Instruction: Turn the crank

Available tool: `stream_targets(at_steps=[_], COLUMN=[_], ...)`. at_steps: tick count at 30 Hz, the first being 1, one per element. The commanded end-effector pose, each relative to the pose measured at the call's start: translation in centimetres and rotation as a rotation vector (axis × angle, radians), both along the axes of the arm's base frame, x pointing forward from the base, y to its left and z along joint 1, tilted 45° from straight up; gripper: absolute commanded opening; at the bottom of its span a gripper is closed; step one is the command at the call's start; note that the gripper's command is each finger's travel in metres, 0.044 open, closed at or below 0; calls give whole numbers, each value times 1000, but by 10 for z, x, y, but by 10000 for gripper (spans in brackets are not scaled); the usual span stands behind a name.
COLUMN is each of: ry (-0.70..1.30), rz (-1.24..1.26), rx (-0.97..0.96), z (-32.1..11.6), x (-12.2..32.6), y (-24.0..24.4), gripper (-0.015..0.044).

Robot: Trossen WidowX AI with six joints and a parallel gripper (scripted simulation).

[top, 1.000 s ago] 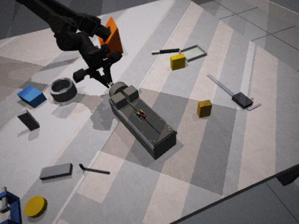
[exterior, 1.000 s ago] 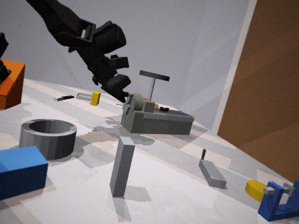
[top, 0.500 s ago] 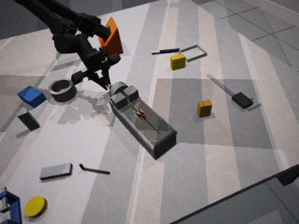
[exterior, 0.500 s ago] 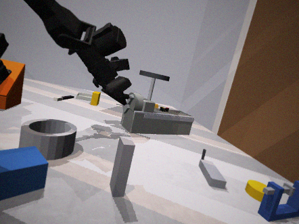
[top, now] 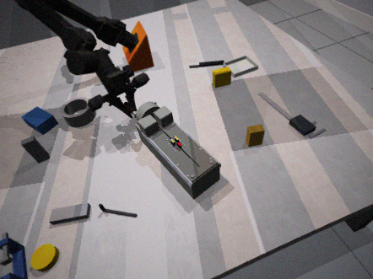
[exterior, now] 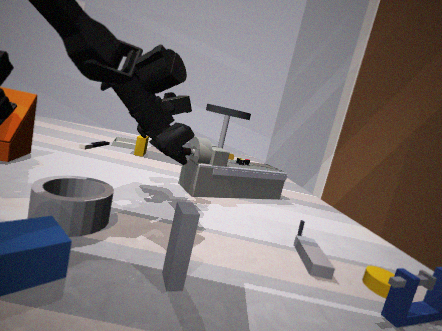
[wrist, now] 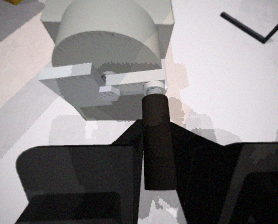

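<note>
The grey machine (top: pixel 196 152) (exterior: pixel 240 184) has a slotted top and a round drum (wrist: pixel 107 47) at its crank end. The red pointer (top: pixel 180 145) sits a little past the two brass zero marks (top: pixel 172 142) (top: pixel 176 139), on the side away from the crank; it is not level with them. My gripper (top: pixel 133 114) (exterior: pixel 186 155) (wrist: pixel 150 124) is shut on the dark crank handle (wrist: pixel 157 112), which lies between the fingers. The pale crank arm (wrist: pixel 135 77) runs sideways from the hub to the handle. The pointer and marks are outside the wrist view.
A grey ring (top: pixel 78 117) (exterior: pixel 71 212), a blue block (top: pixel 40 120) (exterior: pixel 32 254) and a grey block (top: pixel 35 149) (exterior: pixel 181 247) stand on the ring's side of the machine. An orange wedge (top: pixel 143 58) is behind the arm. Yellow blocks (top: pixel 222 77) (top: pixel 255 136) stand beyond the machine.
</note>
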State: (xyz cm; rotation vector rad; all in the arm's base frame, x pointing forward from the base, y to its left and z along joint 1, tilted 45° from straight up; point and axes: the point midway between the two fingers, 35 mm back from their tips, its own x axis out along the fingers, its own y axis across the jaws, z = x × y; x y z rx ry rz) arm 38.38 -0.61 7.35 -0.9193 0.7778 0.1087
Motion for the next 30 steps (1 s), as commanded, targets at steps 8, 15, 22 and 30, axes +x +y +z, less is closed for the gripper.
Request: stream_targets(at_steps=[8, 15, 22, 30], ry=[0, 0, 0, 0], rz=[-8, -8, -8, -8], rx=[-3, -3, -3, -3], z=[-17, -28, -27, -28], x=[2, 0, -1, -1], y=[-14, -15, -14, -14], gripper=[0, 0, 0, 0])
